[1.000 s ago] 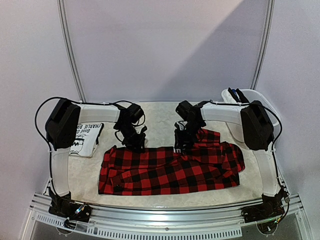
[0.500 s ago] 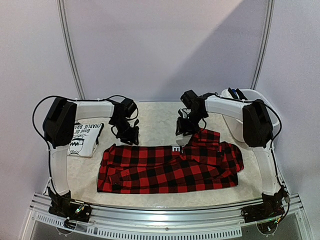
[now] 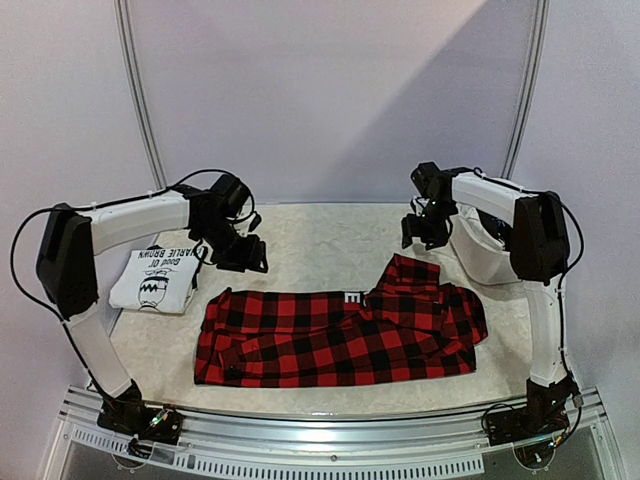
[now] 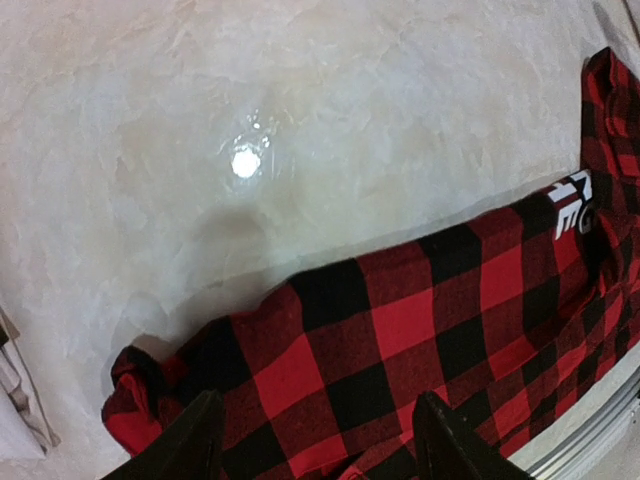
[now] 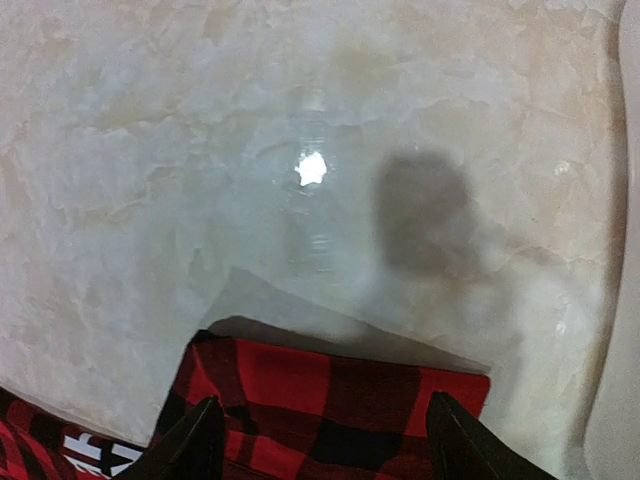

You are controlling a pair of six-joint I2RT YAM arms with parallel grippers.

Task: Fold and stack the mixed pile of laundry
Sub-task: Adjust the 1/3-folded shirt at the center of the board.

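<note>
My left gripper [image 4: 316, 452] and right gripper [image 5: 324, 450] both hang with fingers spread and empty, while the red-black plaid garment [image 3: 340, 338] lies flat just below them, on their near side.

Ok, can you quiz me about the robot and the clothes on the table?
1. True or false: the left gripper and the right gripper are both open and hold nothing.
2. What colour is the lettering on the red-black plaid garment?
3. Pick one: the folded white T-shirt lies A) to the left of the plaid garment, B) on top of it, C) inside the white tub.

Key: 1 true; 2 white; 3 A.
</note>
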